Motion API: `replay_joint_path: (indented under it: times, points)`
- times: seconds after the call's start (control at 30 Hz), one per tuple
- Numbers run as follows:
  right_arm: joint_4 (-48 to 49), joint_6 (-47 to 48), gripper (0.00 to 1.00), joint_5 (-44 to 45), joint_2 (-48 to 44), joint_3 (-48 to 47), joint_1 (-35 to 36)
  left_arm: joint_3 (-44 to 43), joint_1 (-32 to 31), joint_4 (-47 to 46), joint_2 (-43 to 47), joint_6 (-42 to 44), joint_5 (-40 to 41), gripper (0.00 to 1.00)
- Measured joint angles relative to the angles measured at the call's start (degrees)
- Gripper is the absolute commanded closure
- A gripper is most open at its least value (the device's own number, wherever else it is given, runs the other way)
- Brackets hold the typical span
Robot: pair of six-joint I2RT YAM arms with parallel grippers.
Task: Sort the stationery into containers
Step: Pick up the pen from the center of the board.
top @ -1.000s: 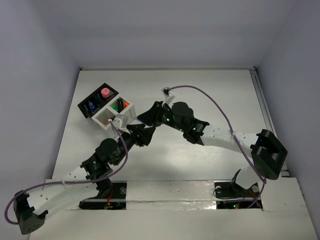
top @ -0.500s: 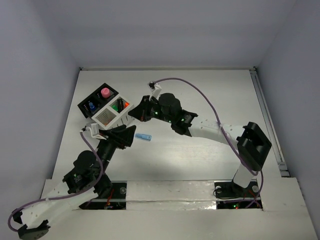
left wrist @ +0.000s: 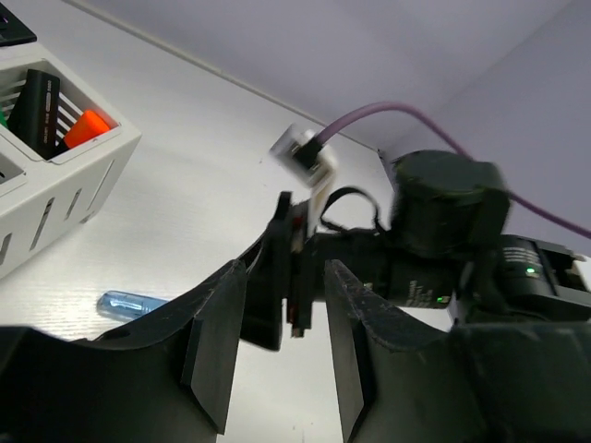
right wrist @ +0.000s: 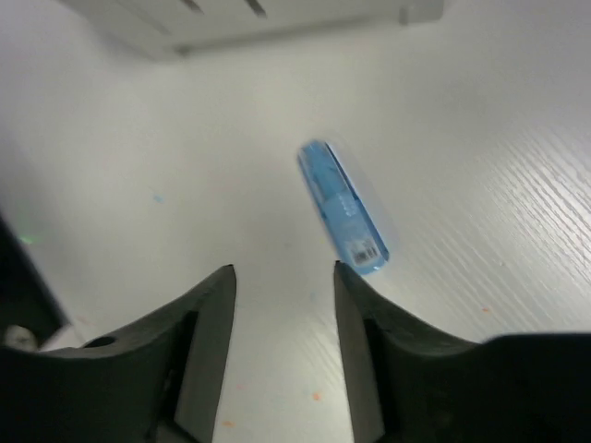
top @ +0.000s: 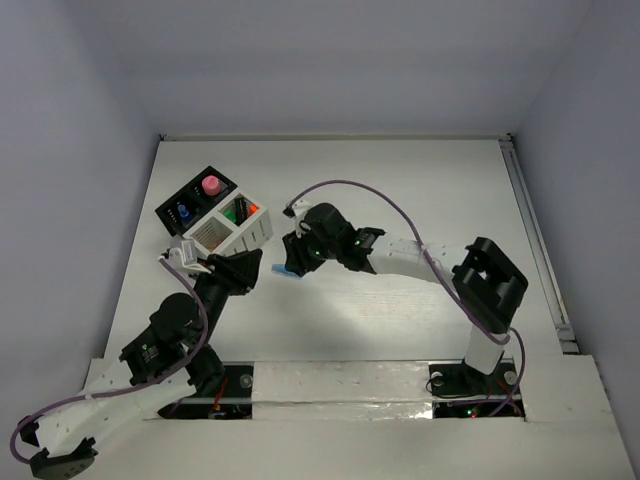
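Our right claw [right wrist: 283,270] is spread, its dark fingers [right wrist: 205,343] parted with only bare tabletop [right wrist: 480,185] between them; it pinches nothing. The blue pen [right wrist: 343,208], translucent with a small label near one end, lies flat on the tabletop just ahead of the fingertips and a little to the right of the gap, angled across the claw's line. It touches neither finger. Further ahead of this claw, at the top edge of its view, we see the foot of the white box [right wrist: 249,11] with slatted sides.

Our left claw [left wrist: 284,277] is also spread and holds nothing. Through its gap we look straight at the right arm's wrist, which faces it close by. The blue pen lies low and to the left of this claw, outside the fingers. The white box stands further off to the left, and in one compartment we make out an orange marker [left wrist: 89,125] and a black-capped one [left wrist: 37,101].

From above, the two claws point toward each other, and the pen lies between them, right by the right claw's tips. The black box [top: 190,205] joins the white box on the side away from both claws and holds a pink-topped piece [top: 211,185] and a blue one [top: 183,213].
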State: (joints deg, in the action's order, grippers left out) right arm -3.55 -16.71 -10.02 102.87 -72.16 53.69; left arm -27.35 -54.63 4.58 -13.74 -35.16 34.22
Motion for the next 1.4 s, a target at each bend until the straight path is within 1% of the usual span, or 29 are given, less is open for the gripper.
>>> replay_joint_path:
  times: [0.03, 0.13, 0.23, 0.37, 0.6, 0.63, 0.7, 0.73, 0.77, 0.87, 1.03, 1.17, 1.23, 1.33, 1.4]
  points:
    - [-1.3, 2.4, 0.39, 0.0, 0.9, 0.0, 0.0, 0.0, 0.0, 0.0, 0.0, 0.1, 0.1, 0.64]
    - [-5.4, 8.6, 0.37, 0.0, 4.9, -1.6, -0.1, -0.7, 0.0, 0.8, 0.1, 0.2, 0.1, 0.63]
    - [-8.8, 13.2, 0.37, -0.1, 10.0, -5.7, -0.1, -2.4, 0.0, 2.0, 1.1, 0.4, 0.2, 0.63]
    - [-11.4, 16.7, 0.36, 0.0, 17.0, -12.3, -0.1, -3.9, 0.0, 2.7, 4.3, 0.7, 0.2, 0.62]
    - [-14.2, 20.2, 0.38, 4.0, 22.3, -20.4, 0.8, -7.7, 0.0, 5.6, 6.2, 1.5, 0.8, 0.63]
    - [-14.8, 20.7, 0.4, 5.1, 22.8, -21.2, 1.2, -8.4, 0.0, 6.3, 6.2, 1.7, 0.8, 0.63]
    - [-16.2, 21.7, 0.47, 7.5, 23.8, -23.0, 2.1, -9.6, 0.0, 7.3, 6.4, 2.1, 1.1, 0.62]
    - [-16.7, 21.9, 0.52, 8.4, 24.2, -23.8, 2.4, -10.3, 0.0, 7.9, 6.6, 2.3, 1.3, 0.62]
    - [-16.9, 22.1, 0.66, 9.4, 24.6, -24.3, 2.8, -10.8, 0.0, 8.3, 6.8, 2.5, 1.6, 0.61]
    - [-17.4, 22.1, 0.78, 10.7, 24.8, -24.8, 3.4, -12.0, 0.0, 9.7, 8.0, 3.2, 2.4, 0.59]
    - [-17.5, 20.2, 0.85, 11.7, 23.6, -23.7, 3.5, -13.6, 0.0, 12.1, 8.8, 4.9, 3.8, 0.58]
    - [-18.0, 17.1, 0.87, 12.0, 19.0, -21.3, 3.5, -15.4, 0.0, 13.2, 9.0, 6.7, 5.0, 0.57]
    - [-16.7, 15.2, 0.87, 11.5, 15.3, -20.7, 3.5, -15.4, 0.0, 13.2, 9.5, 7.1, 5.3, 0.57]
    - [-10.6, 12.2, 0.87, 9.9, 8.9, -19.6, 3.5, -15.3, 0.0, 13.2, 10.2, 7.6, 5.4, 0.56]
    - [-4.0, 10.3, 0.88, 8.9, 5.7, -19.7, 3.5, -15.2, 0.0, 13.2, 10.3, 7.8, 5.4, 0.56]
